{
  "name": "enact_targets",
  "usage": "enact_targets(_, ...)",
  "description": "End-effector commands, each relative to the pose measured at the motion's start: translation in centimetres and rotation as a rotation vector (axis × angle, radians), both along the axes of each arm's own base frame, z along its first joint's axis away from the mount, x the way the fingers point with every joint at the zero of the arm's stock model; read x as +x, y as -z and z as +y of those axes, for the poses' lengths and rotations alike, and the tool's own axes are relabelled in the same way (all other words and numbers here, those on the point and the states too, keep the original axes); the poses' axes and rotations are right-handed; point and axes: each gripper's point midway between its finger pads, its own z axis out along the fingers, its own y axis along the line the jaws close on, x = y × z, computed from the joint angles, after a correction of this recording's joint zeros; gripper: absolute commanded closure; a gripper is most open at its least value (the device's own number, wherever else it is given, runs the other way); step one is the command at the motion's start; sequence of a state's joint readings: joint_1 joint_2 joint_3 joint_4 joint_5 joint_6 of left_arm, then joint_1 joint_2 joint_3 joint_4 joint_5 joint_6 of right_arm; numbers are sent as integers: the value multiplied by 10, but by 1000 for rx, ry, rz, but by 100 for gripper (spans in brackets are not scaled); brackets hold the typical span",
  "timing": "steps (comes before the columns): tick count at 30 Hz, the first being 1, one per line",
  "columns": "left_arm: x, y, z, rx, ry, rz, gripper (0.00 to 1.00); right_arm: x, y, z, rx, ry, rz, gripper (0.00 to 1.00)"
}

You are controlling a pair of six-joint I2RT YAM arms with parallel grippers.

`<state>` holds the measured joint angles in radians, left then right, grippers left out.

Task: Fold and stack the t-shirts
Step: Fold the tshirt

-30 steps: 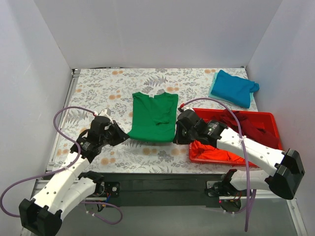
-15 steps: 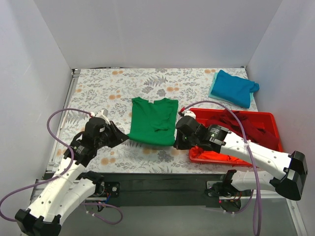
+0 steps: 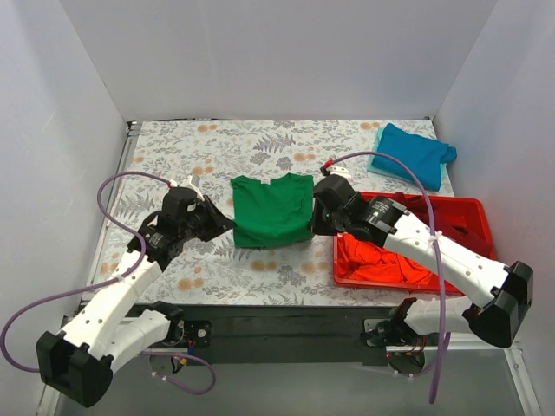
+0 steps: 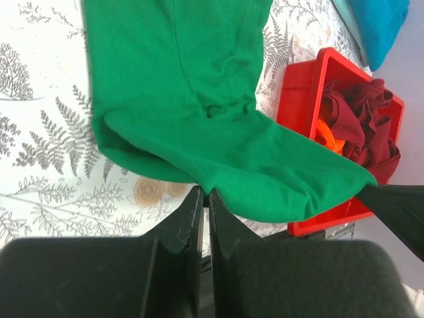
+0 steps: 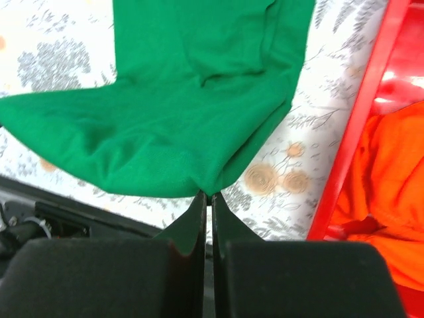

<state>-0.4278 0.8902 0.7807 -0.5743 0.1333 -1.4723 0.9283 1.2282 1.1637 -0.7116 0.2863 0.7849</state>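
Green shirt (image 3: pixel 273 211): we find it mid-table, between the two arms, collar at the far end. Its far part lies flat on the table (image 3: pixel 173 156); its near hem is raised off the surface and doubled towards the collar.

Left gripper (image 3: pixel 225 227): jaws pressed together with only a thin slit showing. In the wrist view the gripper (image 4: pixel 204 192) pinches the near left corner of the hem, and the cloth fans out away from the fingertips.

Right gripper (image 3: pixel 315 227): jaws likewise closed to a slit. In its wrist view the gripper (image 5: pixel 207 194) grips the near right corner of the hem, and the shirt hangs in a shallow fold just beyond the tips.

Hem between grippers: we see it slung from one pinch to the other in the left wrist view.

Teal shirt (image 3: pixel 414 154): folded, far right corner, well apart from both grippers.

Tray (image 3: pixel 468 204): red, just beside the green shirt's right edge.

Orange shirt (image 3: pixel 373 260): crumpled in the tray's near part.

Maroon shirt (image 4: pixel 361 126): crumpled in the tray, touching the orange one.
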Motion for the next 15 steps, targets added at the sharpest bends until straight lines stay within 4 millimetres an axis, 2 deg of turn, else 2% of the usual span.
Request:
enact_targets(1, 22, -18, -6, -20, -20, -71, 100, 25, -18, -3, -14, 22, -56, 99)
enact_targets(5, 39, -5, -1, 19, -82, -57, 100, 51, -15, -8, -51, 40, -66, 99)
enact_targets(10, 59, 0, -8, 3, -102, -69, 100, 78, -6, -8, -71, 46, -52, 99)
enact_targets(11, 63, 8, -9, 15, -103, -48, 100, 85, -4, -10, -76, 57, -47, 99)
enact_targets(12, 69, 5, -11, 13, -106, -60, 100, 90, -4, -9, -75, 48, -48, 99)
enact_targets(15, 83, 15, -10, 39, -117, -43, 100, 105, -1, -9, -76, 46, -39, 99)
